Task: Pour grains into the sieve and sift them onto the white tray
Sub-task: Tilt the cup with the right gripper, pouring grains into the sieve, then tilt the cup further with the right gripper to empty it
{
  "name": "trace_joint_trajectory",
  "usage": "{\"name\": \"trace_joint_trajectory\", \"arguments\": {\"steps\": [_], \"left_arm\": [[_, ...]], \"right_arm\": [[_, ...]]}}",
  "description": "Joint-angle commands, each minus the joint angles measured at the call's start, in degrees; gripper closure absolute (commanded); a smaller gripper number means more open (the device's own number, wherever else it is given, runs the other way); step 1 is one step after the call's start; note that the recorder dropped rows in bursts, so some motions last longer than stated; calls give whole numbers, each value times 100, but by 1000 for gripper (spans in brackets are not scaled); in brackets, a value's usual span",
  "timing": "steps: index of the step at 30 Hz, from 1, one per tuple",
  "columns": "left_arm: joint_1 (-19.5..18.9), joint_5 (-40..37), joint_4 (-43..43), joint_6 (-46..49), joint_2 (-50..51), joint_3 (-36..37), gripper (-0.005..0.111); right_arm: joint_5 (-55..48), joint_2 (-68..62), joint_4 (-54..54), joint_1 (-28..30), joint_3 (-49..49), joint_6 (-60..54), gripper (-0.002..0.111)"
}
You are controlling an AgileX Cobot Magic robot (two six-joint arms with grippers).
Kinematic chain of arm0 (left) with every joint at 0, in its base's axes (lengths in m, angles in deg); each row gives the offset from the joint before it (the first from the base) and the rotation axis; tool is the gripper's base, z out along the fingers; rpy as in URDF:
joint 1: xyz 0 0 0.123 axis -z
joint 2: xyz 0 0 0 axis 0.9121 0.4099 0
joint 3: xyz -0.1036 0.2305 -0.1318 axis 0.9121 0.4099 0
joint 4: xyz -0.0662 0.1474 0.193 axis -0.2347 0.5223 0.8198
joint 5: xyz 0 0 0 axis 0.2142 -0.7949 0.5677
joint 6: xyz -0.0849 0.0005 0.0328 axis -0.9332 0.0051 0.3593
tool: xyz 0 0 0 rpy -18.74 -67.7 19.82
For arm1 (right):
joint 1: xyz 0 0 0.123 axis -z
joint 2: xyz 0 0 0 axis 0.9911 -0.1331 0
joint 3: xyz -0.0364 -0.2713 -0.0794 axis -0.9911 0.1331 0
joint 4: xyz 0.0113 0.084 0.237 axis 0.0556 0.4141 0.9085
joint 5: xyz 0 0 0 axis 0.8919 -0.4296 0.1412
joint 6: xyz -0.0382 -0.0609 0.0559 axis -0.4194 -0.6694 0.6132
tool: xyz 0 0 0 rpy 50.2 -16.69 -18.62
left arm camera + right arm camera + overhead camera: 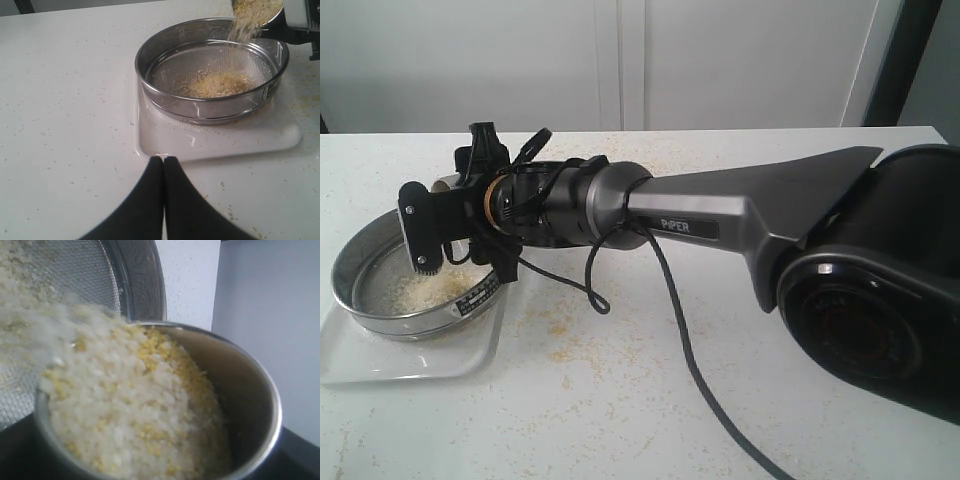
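Inside the cup (247,400), mixed grains (125,410).

A tapering grey right arm (720,215) marked PiPER has black joints and a loose black cable (672,300); the left gripper (163,160) is smooth black.

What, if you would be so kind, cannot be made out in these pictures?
- Right wrist view: the small rounded steel cup fills the frame, hiding how the right end effector grips it; the pouring yellow-and-white grains blur.
- Left wrist view: the wide round steel sieve covers the shallow white tray, hiding anything sifted.
- Exterior view: the sieve's label is too small to read.
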State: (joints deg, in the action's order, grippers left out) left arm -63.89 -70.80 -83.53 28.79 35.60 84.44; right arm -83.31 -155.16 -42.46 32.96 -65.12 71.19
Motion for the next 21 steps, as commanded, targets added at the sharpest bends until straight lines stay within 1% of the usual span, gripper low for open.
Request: {"name": "trace_joint_trajectory", "arguments": {"steps": [1,3,21], "left_arm": [[11,19,-39,-7,-28,18,107],[11,19,-39,-7,-28,18,107],[11,19,-39,-7,-28,18,107]], "right_arm": [[-124,12,-196,-54,-203,-19,108],[-178,-34,-232,-88,-322,-19,108],[-267,-32,-722,-88,-334,-19,108]]}}
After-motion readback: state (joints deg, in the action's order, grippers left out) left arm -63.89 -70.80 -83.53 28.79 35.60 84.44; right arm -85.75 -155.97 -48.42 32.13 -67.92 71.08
